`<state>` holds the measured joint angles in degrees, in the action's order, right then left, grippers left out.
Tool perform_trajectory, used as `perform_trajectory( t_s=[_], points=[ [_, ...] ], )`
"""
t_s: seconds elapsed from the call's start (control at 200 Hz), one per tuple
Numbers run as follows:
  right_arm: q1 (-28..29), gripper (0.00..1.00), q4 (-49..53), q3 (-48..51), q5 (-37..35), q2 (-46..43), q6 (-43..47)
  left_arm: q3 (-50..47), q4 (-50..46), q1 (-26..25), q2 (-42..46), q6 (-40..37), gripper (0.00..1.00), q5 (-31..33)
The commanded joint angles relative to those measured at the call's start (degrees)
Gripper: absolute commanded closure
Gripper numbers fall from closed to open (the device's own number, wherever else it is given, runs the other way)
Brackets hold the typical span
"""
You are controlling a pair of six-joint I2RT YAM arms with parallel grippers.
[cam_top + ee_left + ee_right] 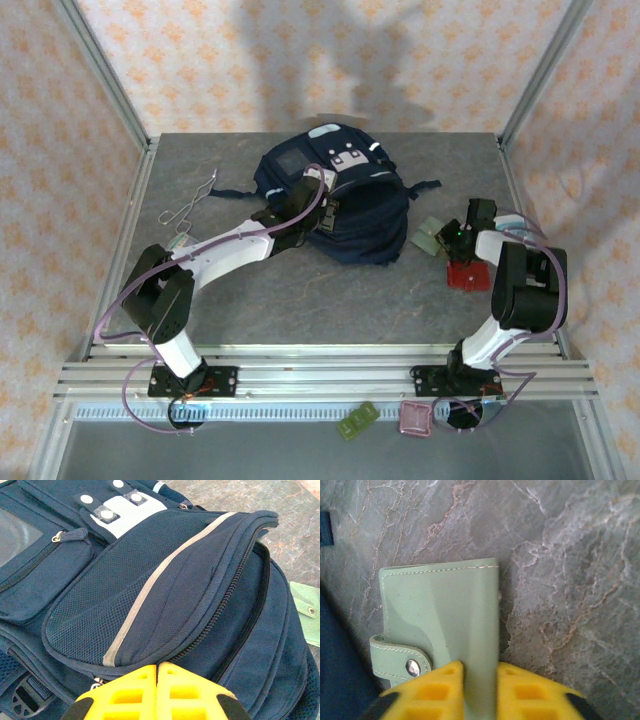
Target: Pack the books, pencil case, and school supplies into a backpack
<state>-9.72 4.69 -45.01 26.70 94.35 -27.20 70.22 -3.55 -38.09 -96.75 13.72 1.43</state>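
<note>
**Ana:** Top external view first. Where is the backpack (365, 215)?

**Ben:** It lies in the middle of the surface (300, 300), a bit toward the back. The left arm (225, 245) stretches long and low to the backpack's near left side.

**Ana:** What about the left hand (157, 674)?

**Ben:** In the left wrist view its yellow fingers (125, 695) are pressed together, right at the zipper (235, 605) of the big front pocket. I cannot tell if anything is caught between them.

**Ana:** Any marks on the backpack?

**Ben:** A white patch (125, 512) with round snaps, and a grey stripe (150, 585) across the pocket.

**Ana:** And the right hand (480, 675)?

**Ben:** The right arm (525, 285) is folded up high, just right of the backpack. In the right wrist view the hand pinches the edge of a green case (440, 610) with a snap tab (400, 655).

**Ana:** Anything else?

**Ben:** A red thing (467, 275) sits right of the backpack. A scissor-like metal tool lies left of it.
</note>
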Motion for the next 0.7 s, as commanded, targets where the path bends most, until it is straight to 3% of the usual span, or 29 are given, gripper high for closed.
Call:
perform_trajectory(
  t_s=[0.0, 0.06, 0.375, 0.551, 0.696],
  points=[
    [0.6, 0.94, -1.11, 1.15, 1.0, -0.52, -0.13, 1.04, 1.79, 1.09, 0.66, 1.23, 1.0, 0.69],
    [0.6, 1.0, -0.92, 1.24, 1.01, -2.32, -0.2, 1.07, 1.94, 1.09, 0.91, 1.31, 1.0, 0.83],
    [0.59, 1.0, 2.73, 0.65, 2.79, -17.97, -1.8, 3.41, 1.49, 1.08, 1.62, 1.4, 1.0, 1.86],
    [1.2, 1.0, 2.25, 0.78, 11.57, -25.93, -4.57, 3.61, 2.06, 1.08, 2.57, 1.91, 1.0, 1.88],
    [7.8, 1.0, -1.52, 1.04, 20.1, -24.76, -7.74, 3.78, 3.29, 1.08, 2.75, 2.23, 1.0, 0.65]
  ],
)
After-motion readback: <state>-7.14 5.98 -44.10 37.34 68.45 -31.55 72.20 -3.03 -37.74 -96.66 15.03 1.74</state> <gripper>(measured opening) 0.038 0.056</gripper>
